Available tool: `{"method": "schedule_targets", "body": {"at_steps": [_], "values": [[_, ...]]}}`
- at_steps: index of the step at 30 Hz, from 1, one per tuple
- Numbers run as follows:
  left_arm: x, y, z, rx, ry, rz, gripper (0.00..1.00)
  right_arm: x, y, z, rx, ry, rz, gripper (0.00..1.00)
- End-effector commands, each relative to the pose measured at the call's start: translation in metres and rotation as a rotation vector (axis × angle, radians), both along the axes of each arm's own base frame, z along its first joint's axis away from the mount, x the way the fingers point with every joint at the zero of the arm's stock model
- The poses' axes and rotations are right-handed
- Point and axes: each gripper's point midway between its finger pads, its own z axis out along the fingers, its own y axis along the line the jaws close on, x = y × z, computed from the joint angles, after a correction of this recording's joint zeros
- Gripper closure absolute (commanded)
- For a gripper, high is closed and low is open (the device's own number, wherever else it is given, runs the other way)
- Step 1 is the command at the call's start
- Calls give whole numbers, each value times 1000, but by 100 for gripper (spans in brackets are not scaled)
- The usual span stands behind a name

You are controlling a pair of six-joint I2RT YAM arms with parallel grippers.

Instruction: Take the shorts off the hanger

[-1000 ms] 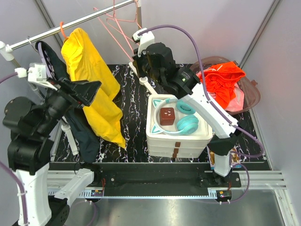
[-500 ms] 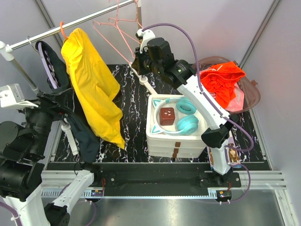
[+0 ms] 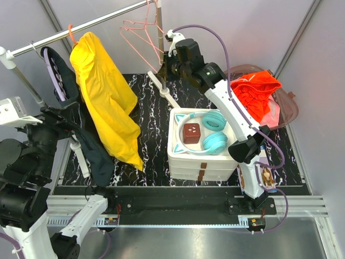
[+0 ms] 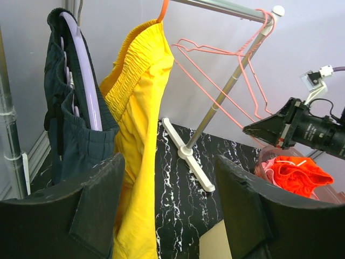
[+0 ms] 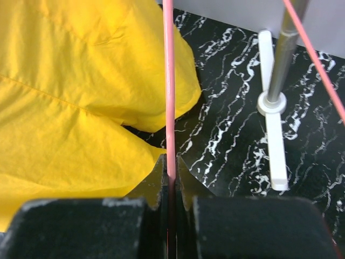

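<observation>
- Right gripper (image 5: 171, 162): fingers pinched shut on the lower wire of a bare pink wire hanger (image 5: 168, 81). Over the last second the arm has come down and swung toward the upright post (image 5: 280, 65) at the right end of the rack, bringing the hanger with it. The hanger now sits more upright and lower under the rail (image 3: 108, 19).
- Left gripper (image 4: 168, 181): fingers spread wide, holding nothing. A second ago it was up by the yellow shorts. It has since drawn back toward the near left and has held there for the last half second.
- Yellow shorts (image 3: 105, 102): unmoved, draped from an orange hook (image 3: 71, 33) on the rail, hem hanging down over the marbled table. Neither gripper touches them.
- Dark shorts: on a lilac hanger (image 4: 86, 81) just left of the yellow pair, partly behind it, also unmoved.
- Basket (image 3: 291, 110), far right: holds an orange-red garment (image 3: 253, 91), well apart from the rack.
- Reading: the held hanger carries no cloth, so this motion looks like parking an emptied hanger. Two pairs of shorts are yet to be taken off, and the open left gripper stands nearest them.
</observation>
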Motion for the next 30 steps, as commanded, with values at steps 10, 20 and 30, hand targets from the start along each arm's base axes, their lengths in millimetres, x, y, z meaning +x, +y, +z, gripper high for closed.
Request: {"method": "schedule_targets", "body": {"at_steps": [10, 20, 30], "values": [[11, -4, -6, -101, 47, 10, 27, -28, -41, 36, 29, 58, -61, 0], [46, -16, 16, -218, 55, -1, 25, -114, -87, 51, 21, 224, -22, 0], [94, -5, 63, -97, -35, 86, 37, -203, -131, 58, 144, 260, 49, 0]]}}
